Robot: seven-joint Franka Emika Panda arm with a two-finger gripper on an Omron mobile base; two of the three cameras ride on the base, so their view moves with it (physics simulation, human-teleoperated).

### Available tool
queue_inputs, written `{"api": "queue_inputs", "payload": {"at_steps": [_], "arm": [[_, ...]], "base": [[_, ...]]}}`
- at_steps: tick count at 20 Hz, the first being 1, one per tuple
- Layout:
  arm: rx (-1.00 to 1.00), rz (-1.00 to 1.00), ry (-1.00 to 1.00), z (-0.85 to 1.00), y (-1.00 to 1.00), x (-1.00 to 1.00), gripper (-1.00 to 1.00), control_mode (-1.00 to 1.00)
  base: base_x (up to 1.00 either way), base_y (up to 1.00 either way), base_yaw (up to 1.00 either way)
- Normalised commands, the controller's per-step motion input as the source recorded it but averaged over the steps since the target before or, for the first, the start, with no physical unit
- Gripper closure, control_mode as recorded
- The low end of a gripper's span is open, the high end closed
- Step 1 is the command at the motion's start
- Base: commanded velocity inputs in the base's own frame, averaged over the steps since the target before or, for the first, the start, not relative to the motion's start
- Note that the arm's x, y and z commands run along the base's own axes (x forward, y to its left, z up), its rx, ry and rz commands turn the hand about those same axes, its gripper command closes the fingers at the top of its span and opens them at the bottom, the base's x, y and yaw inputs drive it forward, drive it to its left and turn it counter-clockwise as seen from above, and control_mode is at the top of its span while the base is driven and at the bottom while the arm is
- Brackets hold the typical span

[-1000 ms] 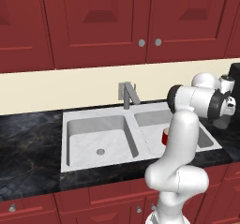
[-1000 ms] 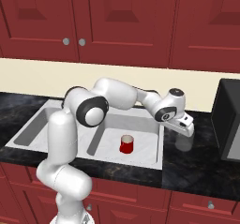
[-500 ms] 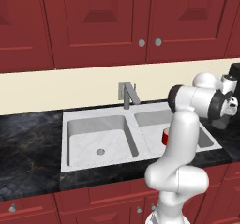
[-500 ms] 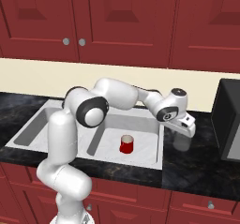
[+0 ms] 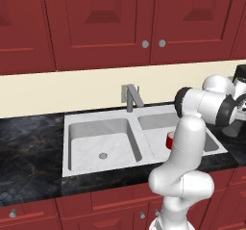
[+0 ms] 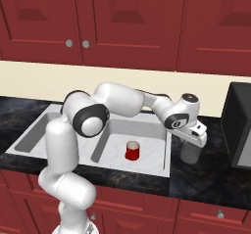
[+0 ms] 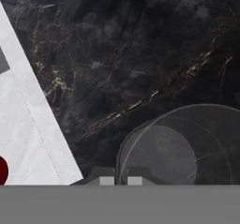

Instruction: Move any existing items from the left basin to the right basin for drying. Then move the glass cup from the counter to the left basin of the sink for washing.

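L base view, going from 9 o'clock to 3 o'clock: the counter [image 5: 29, 142] is black w/ pale veins. Then comes the sink [image 5: 69, 169], white, w/ 2 tubs. The left basin [image 5: 98, 145] has its small drain near the front and holds no cup. The faucet [image 5: 130, 96] stands at 12 o'clock of the sink, at the back middle. The right basin [image 5: 156, 123] has the red cup [image 5: 169, 138] in it, upright, partly hidden behind the white arm.

R base view: the red cup [image 6: 132, 150] stands in the right basin [image 6: 149, 150], toward its front middle, well apart from the walls. At 3 o'clock of it, on the counter [image 6: 211, 179] just beside the sink rim, stands the glass cup [image 6: 188, 152], upright. The gripper [image 6: 191, 141] sits on top of it.

Hand view: the glass cup [image 7: 187, 148] is at 5 o'clock, seen from above. The fingertips [image 7: 107, 181] at 6 o'clock pinch its rim wall, so the gripper [image 7: 121, 181] is clenched on the glass cup. The sink [image 7: 33, 138] edge lies at 8 o'clock.
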Motion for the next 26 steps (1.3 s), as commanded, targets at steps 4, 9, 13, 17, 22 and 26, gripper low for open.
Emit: {"api": "queue_inputs", "payload": {"at_steps": [4,9,13,17,22,26], "arm": [[0.00,-0.01,0.00,0.28,0.04,-0.35,1.00,-1.00],[0.00,-0.02,0.02,0.26,0.19,-0.36,1.00,-1.00],[0.00,-0.01,0.05,0.23,0.40,-0.36,1.00,-1.00],[0.00,0.00,0.06,0.20,0.53,-0.32,1.00,-1.00],[-0.03,0.00,0.04,0.12,0.64,-0.22,1.00,-1.00],[-0.02,0.00,0.01,0.10,0.60,-0.16,1.00,-1.00]], "base": [[0.00,0.00,0.00],[0.00,0.00,0.00],[0.00,0.00,0.00],[0.00,0.00,0.00],[0.00,0.00,0.00],[0.00,0.00,0.00]]}}
